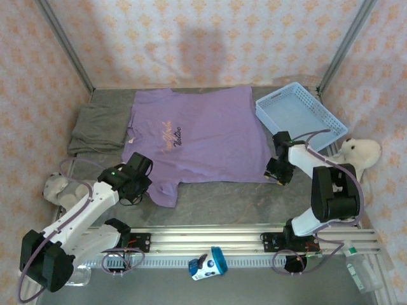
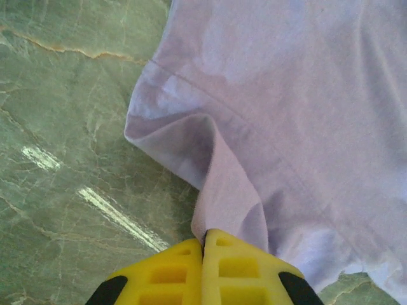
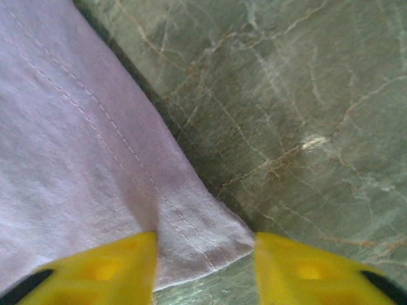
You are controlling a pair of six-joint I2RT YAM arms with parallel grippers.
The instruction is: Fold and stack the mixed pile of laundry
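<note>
On the table (image 1: 254,190) one lavender T-shirt (image 1: 203,136) lies spread flat, and one grey-olive garment (image 1: 98,127) lies folded just beside its left edge. The two arms reach forward, bent low. The left gripper (image 2: 204,251) is clamped on the shirt's near sleeve. The right gripper (image 3: 205,244) holds its fingers apart around the near hem corner.

The T-shirt (image 1: 203,127) chest print (image 1: 172,138) is unreadably small; the left arm (image 1: 82,206) partly hides a plush toy (image 1: 51,186).

Overhead view looks down; wrist views closely share the T-shirt (image 1: 197,133).
</note>
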